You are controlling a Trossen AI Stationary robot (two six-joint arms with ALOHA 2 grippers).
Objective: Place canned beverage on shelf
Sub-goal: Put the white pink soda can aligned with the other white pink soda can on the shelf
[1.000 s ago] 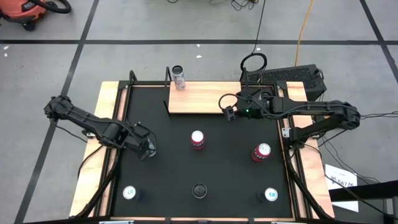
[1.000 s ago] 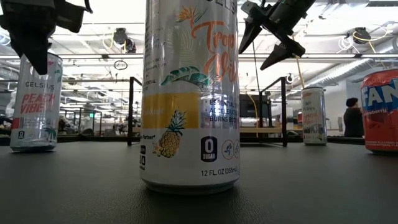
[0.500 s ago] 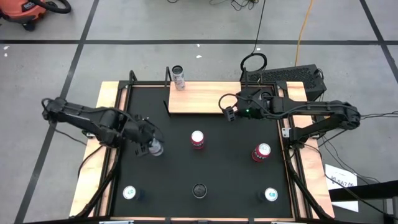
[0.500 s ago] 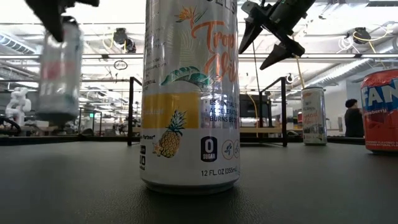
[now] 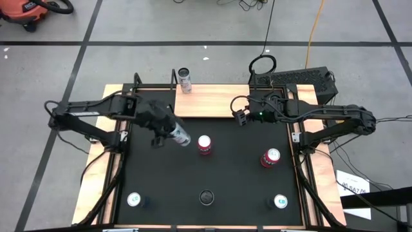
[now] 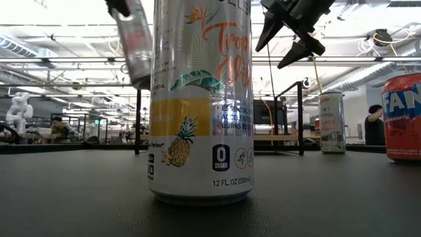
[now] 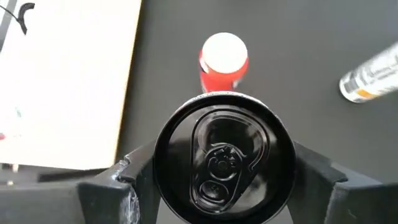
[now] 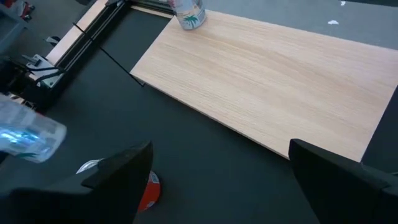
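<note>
Silver can (image 5: 179, 136) is gripped by left end effector (image 5: 168, 131), now carried tilted off the surface, nearer the shelf (image 5: 212, 101) than before. Right end effector (image 5: 241, 118) is held wide open, empty, by shelf's right end.

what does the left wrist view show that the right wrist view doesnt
Only the left wrist view shows the left gripper clamped on a can, seen from its black top. Only the right wrist view shows the can already standing at the shelf's far corner, and the right gripper open and empty. Both show the wooden shelf and the red can on the black table.
</note>
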